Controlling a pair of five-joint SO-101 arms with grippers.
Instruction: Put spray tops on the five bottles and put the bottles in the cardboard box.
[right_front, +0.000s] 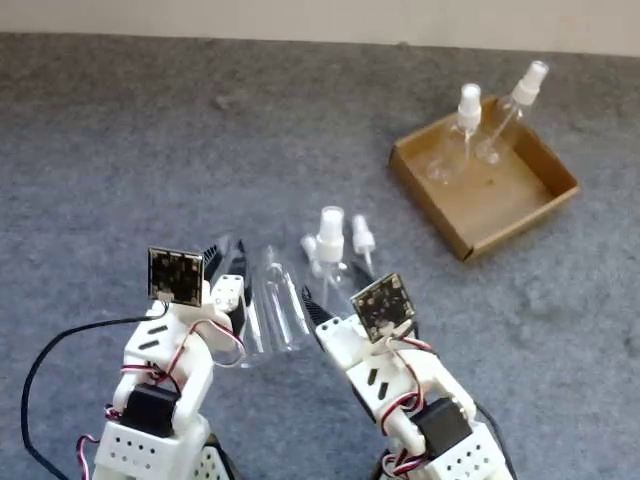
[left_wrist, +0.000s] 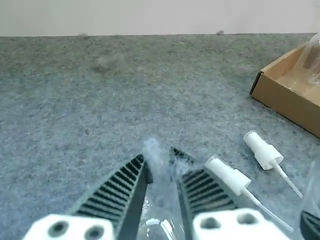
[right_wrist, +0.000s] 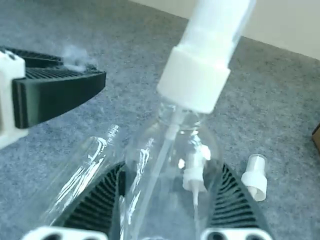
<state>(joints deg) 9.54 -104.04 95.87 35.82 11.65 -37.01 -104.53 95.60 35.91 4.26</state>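
Observation:
My right gripper (right_wrist: 167, 210) is shut on an upright clear bottle (right_wrist: 170, 165) with a white spray top (right_wrist: 200, 75) on its neck; in the high view this capped bottle (right_front: 330, 250) stands near the middle. My left gripper (left_wrist: 157, 162) has its fingers shut together and holds nothing. Two loose spray tops (left_wrist: 227, 175) (left_wrist: 262, 150) lie just beyond it. An uncapped bottle (right_front: 280, 300) lies between the arms. The cardboard box (right_front: 545, 200) holds two capped bottles (right_front: 455, 140) (right_front: 505, 120).
Grey carpet covers the table. The box stands at the far right, apart from both arms. One loose top (right_front: 362, 240) lies right of the held capped bottle, between it and the box. Open carpet lies at the far left.

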